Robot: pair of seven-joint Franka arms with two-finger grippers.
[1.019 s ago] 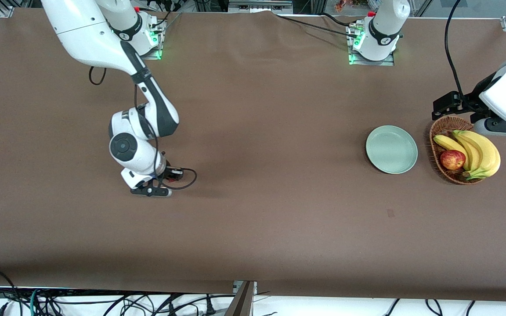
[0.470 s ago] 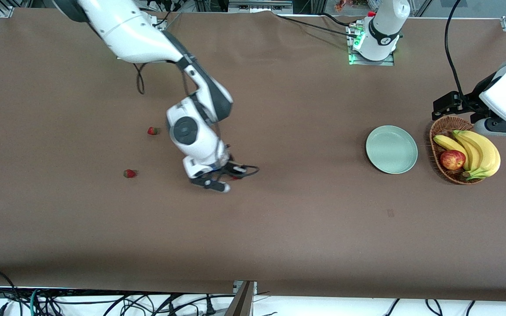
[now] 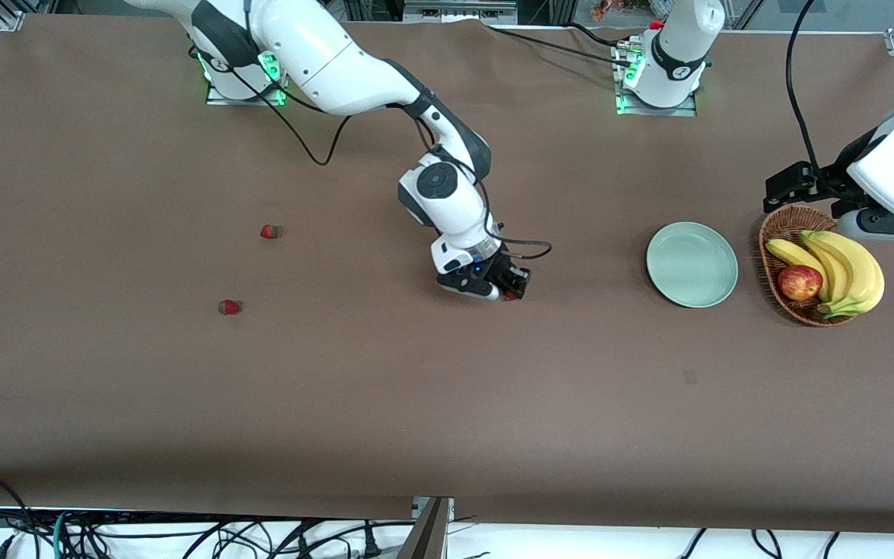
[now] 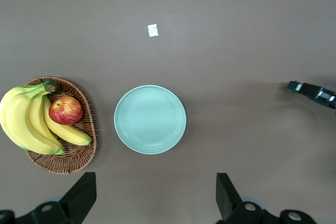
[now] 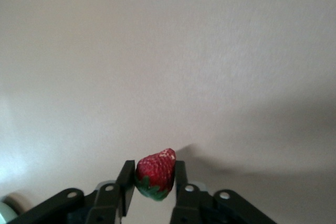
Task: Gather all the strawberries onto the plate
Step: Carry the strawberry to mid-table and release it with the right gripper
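Front view: the right hand [image 3: 507,293] hangs over mid-tabletop [image 3: 447,388], between two loose strawberries [image 3: 229,307] toward the right arm's end and the plate [image 3: 691,264], which lies beside the basket [image 3: 784,233] of fruit.

Left wrist view: the left hand [image 4: 152,203], fingers wide apart, waits above the plate [image 4: 150,119].

Right wrist view: the right hand's fingers [image 5: 126,187] clamp a third strawberry [image 5: 156,173].

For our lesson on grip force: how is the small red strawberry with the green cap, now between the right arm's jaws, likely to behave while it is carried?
The small red strawberry with the green cap looks soft, so a hard squeeze would probably bruise it. It is tiny beside the round pale-green plate, so likely very light. Its tapered shape may let it slip from the right gripper, whose jaws pinch only its sides.
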